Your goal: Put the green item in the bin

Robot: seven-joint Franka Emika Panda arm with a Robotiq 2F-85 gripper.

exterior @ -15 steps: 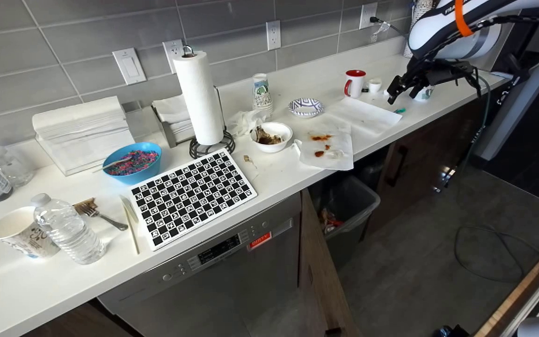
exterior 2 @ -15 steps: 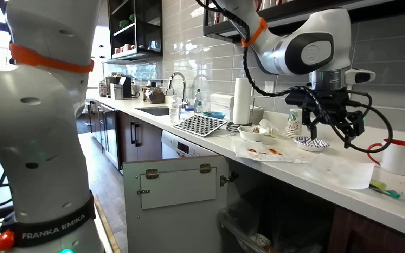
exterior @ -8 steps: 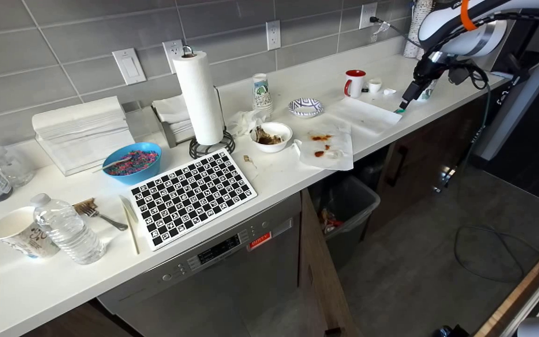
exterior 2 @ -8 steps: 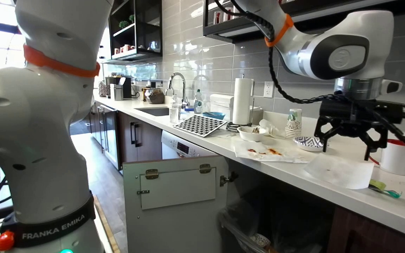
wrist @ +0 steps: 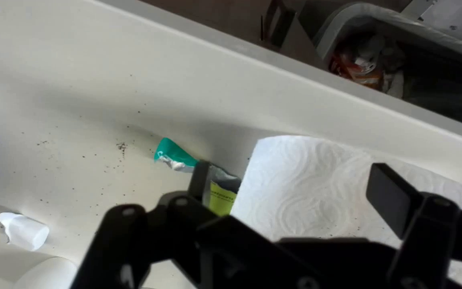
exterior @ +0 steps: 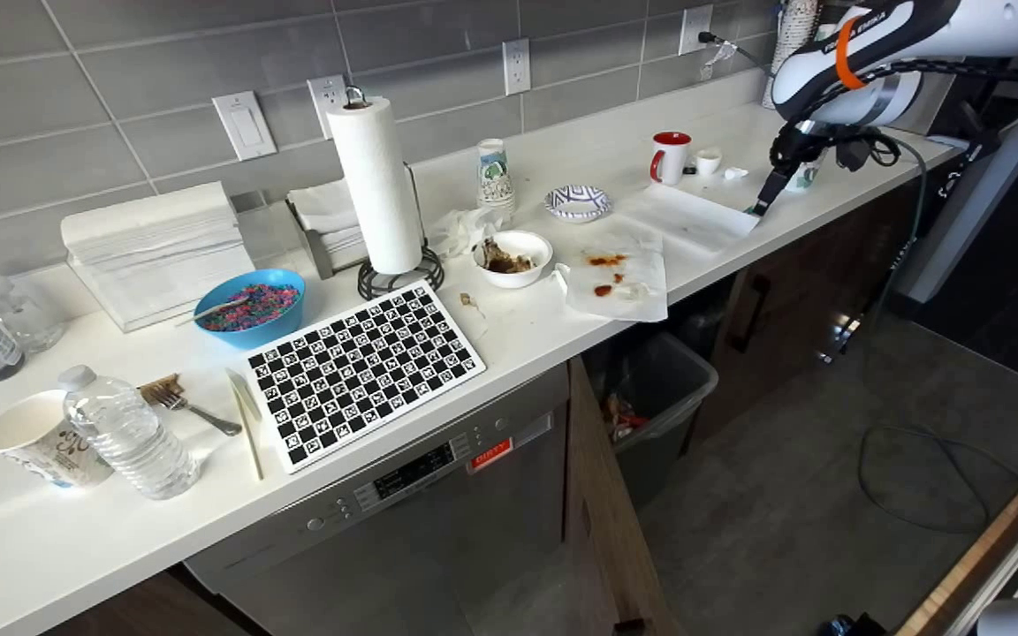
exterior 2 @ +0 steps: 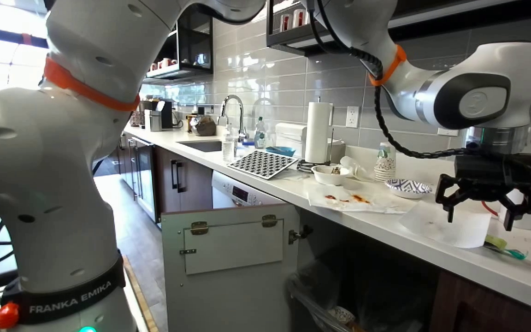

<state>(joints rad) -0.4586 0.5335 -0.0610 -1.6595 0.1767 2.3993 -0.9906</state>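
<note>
The green item is a crumpled wrapper with a teal end [wrist: 175,154] and a yellow-green part [wrist: 221,199] in the wrist view. It lies on the counter beside a white paper towel, and it shows in both exterior views [exterior 2: 516,254] [exterior: 751,211]. My gripper [wrist: 297,188] is open and empty, above the paper towel. Its left finger in the wrist view hides the middle of the wrapper; the wrapper is not between the fingers. The gripper [exterior 2: 480,222] is also seen in an exterior view, a little above the counter. The bin [exterior: 681,375] stands below the counter, holding trash.
The paper towel [wrist: 295,176] lies under the gripper. A red-rimmed mug [exterior: 670,159], a patterned bowl [exterior: 578,202] and a stained paper towel [exterior: 619,287] are on the counter. A cabinet door [exterior 2: 233,258] stands open beside the bin [exterior 2: 321,311].
My gripper has turned about its wrist and moved lower. It has shifted rightward in an exterior view, nearer the wrapper. It stays open, and the wrapper has not moved.
</note>
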